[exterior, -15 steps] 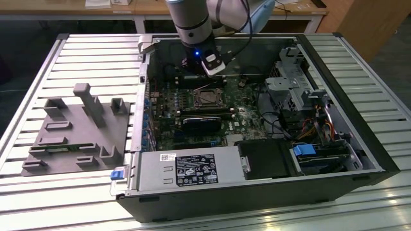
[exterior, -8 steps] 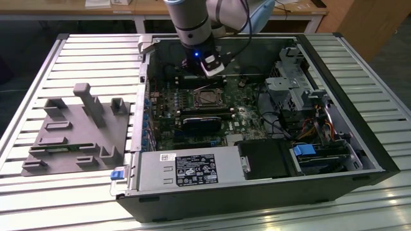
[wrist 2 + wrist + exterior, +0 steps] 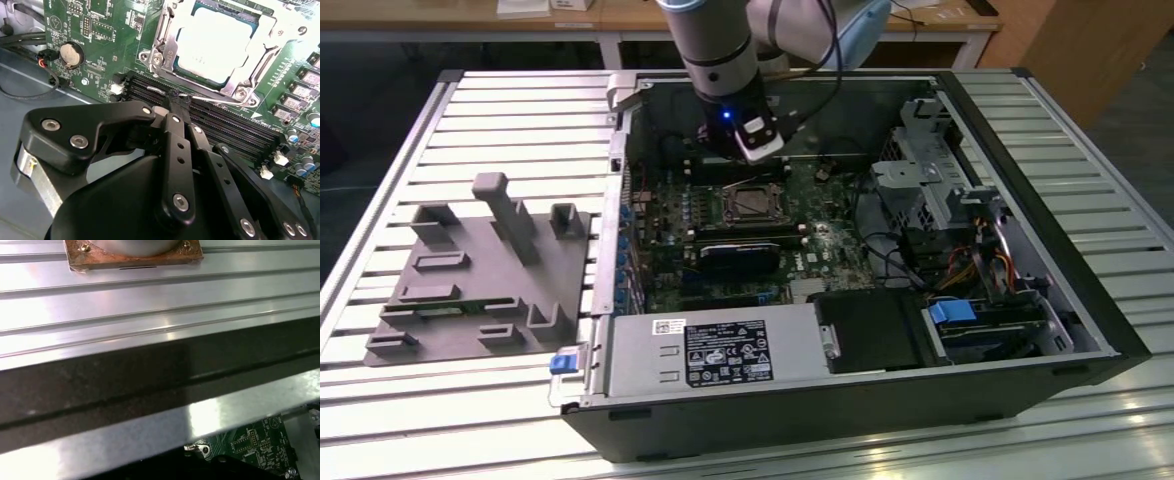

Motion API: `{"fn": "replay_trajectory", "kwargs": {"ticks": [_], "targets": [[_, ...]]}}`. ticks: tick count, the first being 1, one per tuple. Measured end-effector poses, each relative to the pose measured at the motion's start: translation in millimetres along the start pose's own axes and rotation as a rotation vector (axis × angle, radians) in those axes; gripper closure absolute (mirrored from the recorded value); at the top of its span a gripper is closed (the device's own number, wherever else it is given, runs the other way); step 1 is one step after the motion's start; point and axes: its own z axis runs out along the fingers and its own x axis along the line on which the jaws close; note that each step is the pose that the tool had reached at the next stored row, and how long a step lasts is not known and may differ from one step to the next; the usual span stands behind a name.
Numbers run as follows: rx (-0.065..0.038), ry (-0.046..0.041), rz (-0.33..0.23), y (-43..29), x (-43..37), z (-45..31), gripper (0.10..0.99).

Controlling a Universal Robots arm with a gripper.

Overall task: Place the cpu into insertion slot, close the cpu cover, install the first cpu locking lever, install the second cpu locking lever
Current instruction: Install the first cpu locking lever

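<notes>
Slatted worktop (image 3: 494, 110) below — my tool (image 3: 175, 102), clenched, whether empty or not I can't tell, seems to touch the locking lever (image 3: 210, 99) beside the covered cpu (image 3: 212, 42) — I'd press it down gently, then hook sideways.

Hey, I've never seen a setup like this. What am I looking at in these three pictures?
A robot arm is working inside an open computer case that lies on a slatted metal table. The exterior view comes from a camera off the arm. Both wrist views come from cameras riding on the arm. A grey holder tray sits beside the case. In the second wrist view the black gripper hangs close above the motherboard, near the insertion slot, where the cpu lies under the cpu cover. I cannot tell whether it holds anything.
</notes>
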Motion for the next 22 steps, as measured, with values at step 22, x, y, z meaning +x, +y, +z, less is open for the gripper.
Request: {"fn": "replay_trajectory", "kwargs": {"ticks": [22], "targets": [[0.011, -0.0097, 0.044, -2.3, 2.4, 9.9, 0.984]]}}
